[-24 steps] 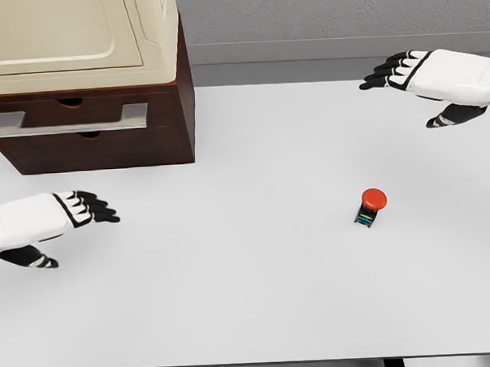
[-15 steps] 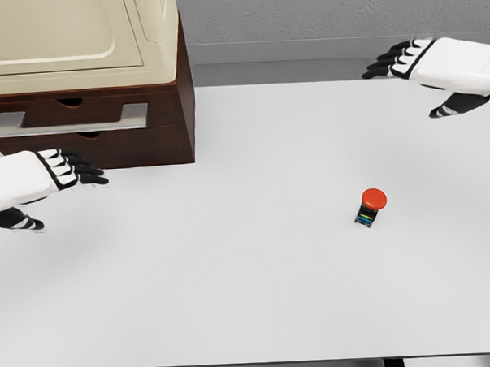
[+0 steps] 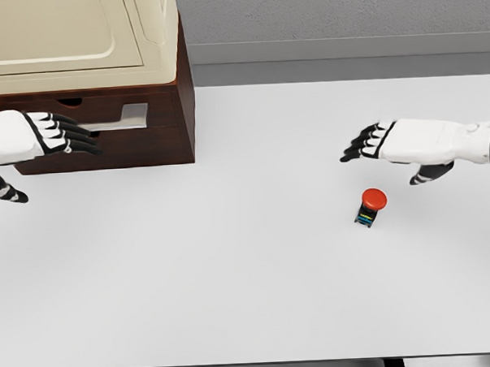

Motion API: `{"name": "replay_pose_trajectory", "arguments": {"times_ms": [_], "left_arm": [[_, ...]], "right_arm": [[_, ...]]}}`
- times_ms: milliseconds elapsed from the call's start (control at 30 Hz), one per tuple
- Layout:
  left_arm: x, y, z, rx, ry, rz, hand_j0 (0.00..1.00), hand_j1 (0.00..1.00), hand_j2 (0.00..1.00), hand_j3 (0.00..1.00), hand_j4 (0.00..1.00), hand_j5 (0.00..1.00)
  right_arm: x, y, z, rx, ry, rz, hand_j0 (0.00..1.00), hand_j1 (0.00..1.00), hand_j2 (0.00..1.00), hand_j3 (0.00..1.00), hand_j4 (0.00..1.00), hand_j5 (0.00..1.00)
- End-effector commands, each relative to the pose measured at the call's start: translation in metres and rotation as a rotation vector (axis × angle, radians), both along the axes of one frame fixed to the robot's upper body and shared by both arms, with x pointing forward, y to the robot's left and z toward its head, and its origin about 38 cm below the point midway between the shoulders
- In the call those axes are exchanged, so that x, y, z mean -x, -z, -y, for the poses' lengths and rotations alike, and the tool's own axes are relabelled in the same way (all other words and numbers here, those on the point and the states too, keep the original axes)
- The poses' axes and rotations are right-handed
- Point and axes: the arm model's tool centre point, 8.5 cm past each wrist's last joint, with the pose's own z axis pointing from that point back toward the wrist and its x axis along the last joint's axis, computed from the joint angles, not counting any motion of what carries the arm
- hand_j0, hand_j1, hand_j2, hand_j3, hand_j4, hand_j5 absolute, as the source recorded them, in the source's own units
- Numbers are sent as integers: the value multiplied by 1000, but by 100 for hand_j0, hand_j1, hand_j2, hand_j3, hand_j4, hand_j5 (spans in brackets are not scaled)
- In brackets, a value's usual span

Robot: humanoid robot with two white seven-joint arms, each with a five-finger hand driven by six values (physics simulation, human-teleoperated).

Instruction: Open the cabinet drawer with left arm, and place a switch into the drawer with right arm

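Reaching flat-fingered over the drawer handle (image 3: 120, 117), left hand (image 3: 31, 136) grips nothing; right hand (image 3: 398, 142) hovers spread above the switch (image 3: 370, 206).

One switch (image 3: 371, 206) with a red cap stands on the bench (image 3: 258, 288), and it is the only loose thing there. One cabinet (image 3: 103, 92) sits at the far left corner, brown below with one cream top part. Its front shows one drawer (image 3: 137, 143) with one grey handle (image 3: 128, 117), partly hidden. Two dark notches show on the cabinet front. Two white hands are in view: one left hand (image 3: 27, 138) and one right hand (image 3: 406, 144). There is one bench.
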Motion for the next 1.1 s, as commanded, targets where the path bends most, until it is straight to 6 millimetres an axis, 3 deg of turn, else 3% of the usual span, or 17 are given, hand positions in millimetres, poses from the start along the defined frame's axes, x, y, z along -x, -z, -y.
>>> {"name": "replay_pose_trajectory", "arguments": {"times_ms": [0,33,133,267,367,433,833,1067], "left_arm": [[7,39,23,214,59,-293,100,100,100,100,100,100],[5,28,28,296,72,-320,100,100,100,100,100,100],[-9,20,28,425,-59,-450,100,100,100,100,100,100],[-22,19,28,448,-202,-551,100,100,100,100,100,100],[-22,19,10,447,-331,-611,100,100,100,100,100,100],[-27,17,9,428,-389,-627,100,100,100,100,100,100],[-28,22,-8,287,-481,-539,100,100,100,100,100,100],[-39,22,-14,332,-612,-498,100,100,100,100,100,100]], "right_arm": [[3,0,2,9,2,-5,100,100,100,100,100,100],[6,3,-1,8,-9,-9,100,100,100,100,100,100],[13,10,-8,28,-37,-15,100,100,100,100,100,100],[16,17,-11,33,-47,-31,100,100,100,100,100,100],[17,23,-14,37,-55,-44,100,100,100,100,100,100],[17,24,-14,36,-56,-47,100,100,100,100,100,100],[20,38,-15,51,-57,-76,100,100,100,100,100,100],[21,49,-18,60,-61,-95,100,100,100,100,100,100]]}}
